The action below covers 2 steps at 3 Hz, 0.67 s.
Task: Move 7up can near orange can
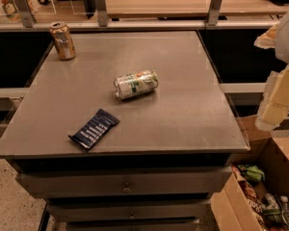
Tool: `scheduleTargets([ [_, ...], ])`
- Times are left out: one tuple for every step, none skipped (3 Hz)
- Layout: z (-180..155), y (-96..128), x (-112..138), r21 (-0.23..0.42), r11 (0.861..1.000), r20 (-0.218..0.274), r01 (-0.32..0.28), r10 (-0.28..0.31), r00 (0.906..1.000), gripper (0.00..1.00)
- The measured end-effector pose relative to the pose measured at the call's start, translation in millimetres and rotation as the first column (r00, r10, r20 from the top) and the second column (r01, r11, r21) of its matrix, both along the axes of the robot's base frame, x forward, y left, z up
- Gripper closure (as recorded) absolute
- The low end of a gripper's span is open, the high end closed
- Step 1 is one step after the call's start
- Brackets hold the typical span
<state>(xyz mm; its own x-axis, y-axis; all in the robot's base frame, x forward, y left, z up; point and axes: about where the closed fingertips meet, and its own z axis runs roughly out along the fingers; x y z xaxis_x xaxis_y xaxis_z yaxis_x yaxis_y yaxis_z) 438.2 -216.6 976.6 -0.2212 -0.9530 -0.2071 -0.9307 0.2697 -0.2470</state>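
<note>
Lying on its side on the grey table (pixel 197 109), the 7up can (pixel 136 84) showed green print, its wording illegible. A dark blue wrapper (pixel 94 128) lay near its front-left. The orange can (pixel 62 41) stood upright well off to its back-left. Far to its right hung the gripper (pixel 278 97), partly cropped, and how far open it was could not be told.

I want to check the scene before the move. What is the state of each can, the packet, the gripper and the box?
7up can: lying on its side, middle of the table.
orange can: upright, far left corner.
blue packet: lying flat near the front edge.
gripper: right of the table, away from both cans.
cardboard box: open, on the floor.
</note>
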Motion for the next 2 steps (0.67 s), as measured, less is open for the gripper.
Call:
scheduleTargets([
  [0.7, 4.3, 1.9, 0.001, 1.000, 0.006, -0.010, 0.010, 0.9999, 0.00],
  [0.7, 4.3, 1.9, 0.001, 1.000, 0.006, -0.010, 0.010, 0.9999, 0.00],
])
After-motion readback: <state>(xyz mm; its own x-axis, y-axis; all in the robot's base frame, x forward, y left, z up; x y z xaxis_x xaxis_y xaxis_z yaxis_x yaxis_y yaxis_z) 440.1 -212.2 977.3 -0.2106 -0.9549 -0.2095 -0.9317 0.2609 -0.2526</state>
